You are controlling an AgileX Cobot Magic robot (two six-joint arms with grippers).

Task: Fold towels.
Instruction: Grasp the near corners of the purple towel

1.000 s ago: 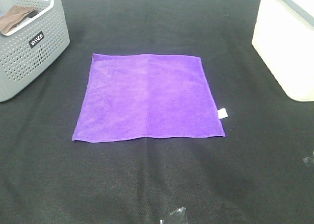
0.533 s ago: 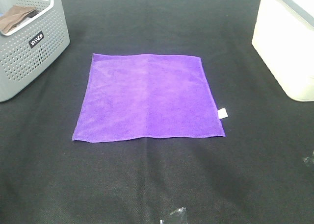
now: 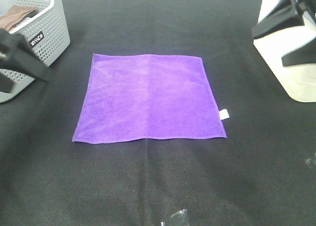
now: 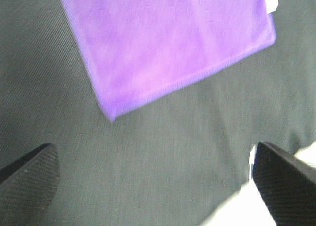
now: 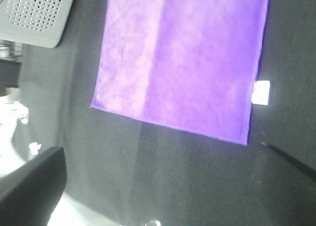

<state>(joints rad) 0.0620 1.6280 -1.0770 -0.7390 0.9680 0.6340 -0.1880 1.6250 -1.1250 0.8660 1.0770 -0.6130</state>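
The purple towel lies flat and spread out on the black table, with its white tag on the right edge. My left gripper hangs blurred at the left, apart from the towel. In the left wrist view it is open and empty, with the towel's corner ahead of it. My right gripper is at the upper right, in front of the white box. In the right wrist view it is open and empty above the table, and the towel and tag show.
A grey perforated basket with a brown cloth in it stands at the back left. A white box stands at the back right. A small shiny object lies at the front edge.
Both grippers have come into the exterior view, the left at the left edge and the right at the upper right. The towel has not moved.
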